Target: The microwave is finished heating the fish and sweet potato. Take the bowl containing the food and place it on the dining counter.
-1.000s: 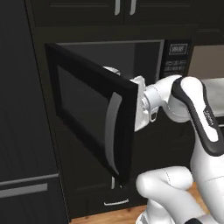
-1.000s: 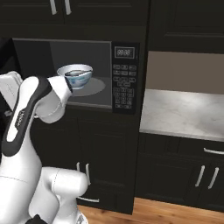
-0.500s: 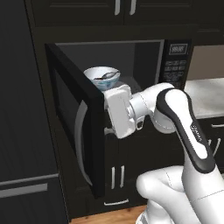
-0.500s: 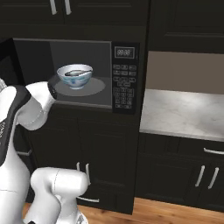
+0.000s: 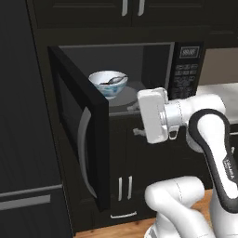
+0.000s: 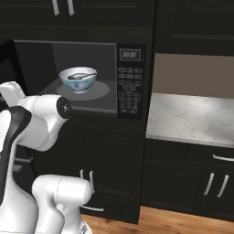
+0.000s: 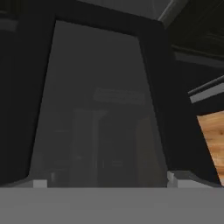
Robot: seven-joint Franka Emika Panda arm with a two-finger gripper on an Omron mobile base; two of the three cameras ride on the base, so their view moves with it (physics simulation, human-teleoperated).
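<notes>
White porcelain with a pale blue pattern is what you are after: the bowl (image 5: 108, 83) is sitting inside the microwave (image 6: 82, 77), on the round turntable plate (image 6: 101, 91), with a dark fish lying in it. It is resting near the middle of the cavity, which is probably just where it was heated, so you are having to reach in past the door frame to get it.

The microwave door (image 5: 81, 139) is standing swung out to the left, its long silver handle (image 5: 82, 148) facing you in the left base view, and the cavity is fully exposed. Your claw (image 5: 135, 119) is hanging below the cavity floor, in front of the dark cabinet doors under the microwave, pointing toward the open door. Its jaws are spread wide and are holding nothing; the hand view is looking at the dark door panel with the two fingertips (image 7: 175, 179) set far apart at the bottom corners. It seems you are clearing away from the door before rising to the bowl.

The pale marble worktop (image 6: 192, 119) to the right of the microwave is lying well apart from the bowl.

On writing: the small display (image 6: 129, 55) above the button panel (image 6: 129, 89) is showing digits too blurred to read. The arm's link (image 5: 228, 168) is carrying small dark lettering that you cannot make out either.
</notes>
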